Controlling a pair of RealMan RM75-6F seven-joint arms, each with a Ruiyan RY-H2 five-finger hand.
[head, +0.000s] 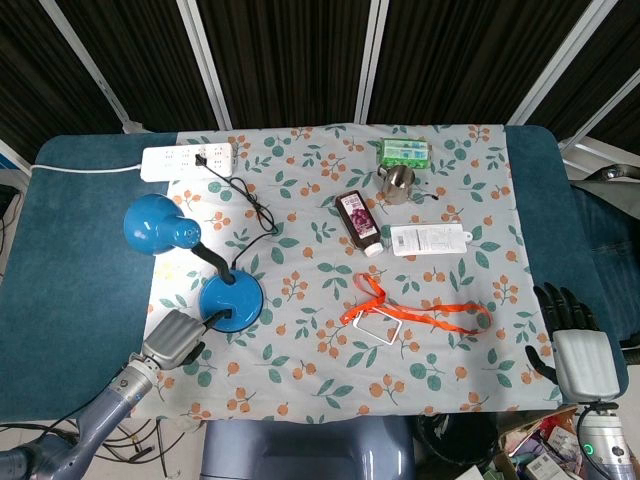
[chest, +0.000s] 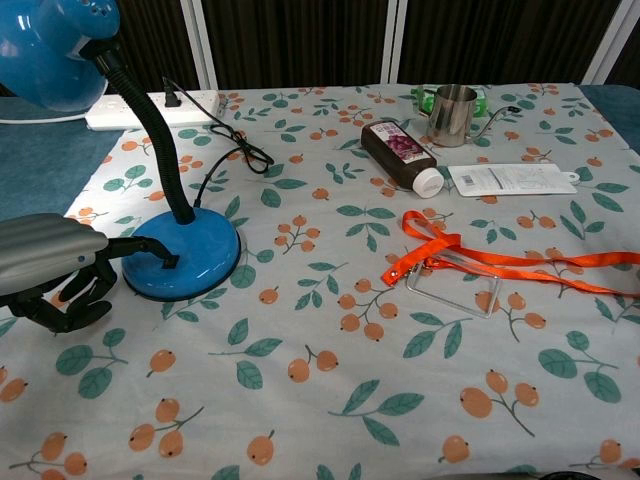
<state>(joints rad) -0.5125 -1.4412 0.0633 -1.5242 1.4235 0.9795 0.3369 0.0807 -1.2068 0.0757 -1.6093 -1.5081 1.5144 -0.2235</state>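
Blue desk lamp (head: 231, 297) stands just right of the left hand (chest: 60, 272), one fingertip touching its base. Remaining fingers curl inward, gripping nothing. Right hand (head: 577, 345) rests apart, fingers spread.

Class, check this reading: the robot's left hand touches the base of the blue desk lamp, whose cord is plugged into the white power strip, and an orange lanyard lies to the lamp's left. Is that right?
One detail is wrong. In the head view the orange lanyard lies to the right of the blue desk lamp, not its left. The left hand does touch the base, and the cord runs to the white power strip.
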